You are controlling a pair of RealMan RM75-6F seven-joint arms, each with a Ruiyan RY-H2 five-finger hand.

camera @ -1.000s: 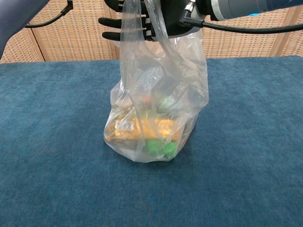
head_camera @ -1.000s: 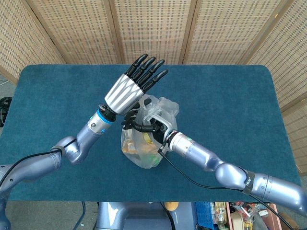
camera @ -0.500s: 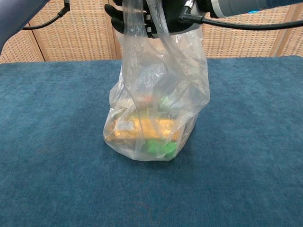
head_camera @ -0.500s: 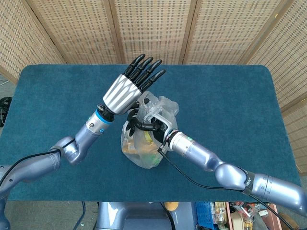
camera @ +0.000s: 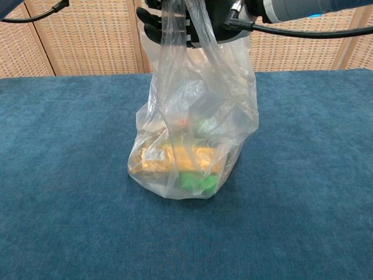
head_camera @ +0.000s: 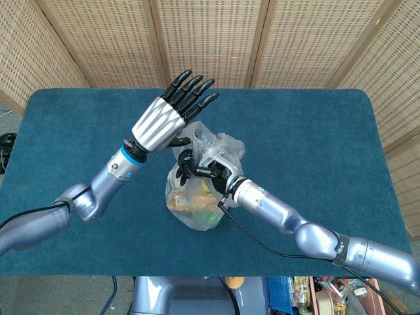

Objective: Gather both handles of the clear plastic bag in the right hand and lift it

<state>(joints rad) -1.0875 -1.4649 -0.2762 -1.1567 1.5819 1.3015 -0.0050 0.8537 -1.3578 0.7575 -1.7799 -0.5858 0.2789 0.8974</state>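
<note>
A table covered in dark teal carpet-like cloth [head_camera: 308,131] fills both views, backed by woven cane screen panels [head_camera: 210,39]. Near the table's middle stands the clear plastic bag [camera: 192,146], its base resting on the cloth and holding yellow-orange and green items that cannot be made out further. Its thin plastic handles [camera: 195,35] are drawn straight up out of the top of the chest view.

The silver right arm [head_camera: 308,230] reaches in from the lower right, forearm slanting up and leftward to the bag's top. The right hand [head_camera: 200,167], black-fingered, is curled around the gathered handles directly above the bag, gripping them; in the chest view its dark fingers [camera: 152,26] show just behind the plastic.

The silver left arm [head_camera: 92,193] comes from the lower left, bent at the elbow. The left hand [head_camera: 167,115] is raised above and just left of the bag, palm flat, fingers straight and close together, holding nothing and clear of the plastic.
</note>
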